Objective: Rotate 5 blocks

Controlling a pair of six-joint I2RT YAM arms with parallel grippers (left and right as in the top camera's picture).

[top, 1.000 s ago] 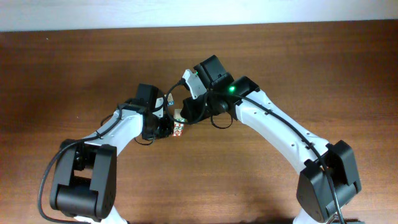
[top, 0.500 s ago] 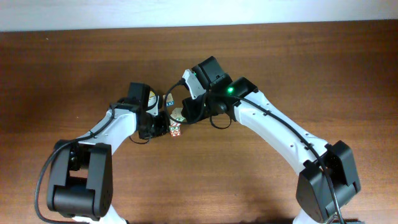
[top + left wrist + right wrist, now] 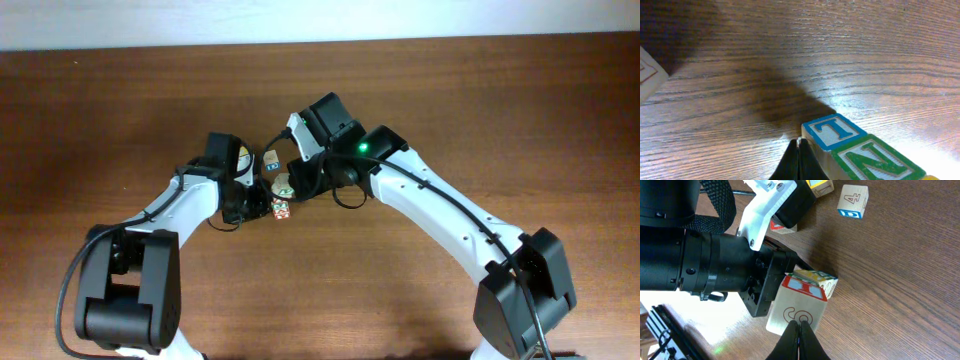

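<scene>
Left gripper closed, empty, tip at the blocks' edge. Right gripper closed, empty, opposite. I see bare table around them.

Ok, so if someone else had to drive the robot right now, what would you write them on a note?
Left pincer: shut, holding nothing, tips at the corner of the blue T block, which sits against the green N block.
Right pincer: shut, holding nothing, tips at the pale block with a red top face.
Block with a 4: stands apart, untouched.
Done: can't tell how many blocks are turned.
To do: nudge each of the five round, counting as you go.
</scene>
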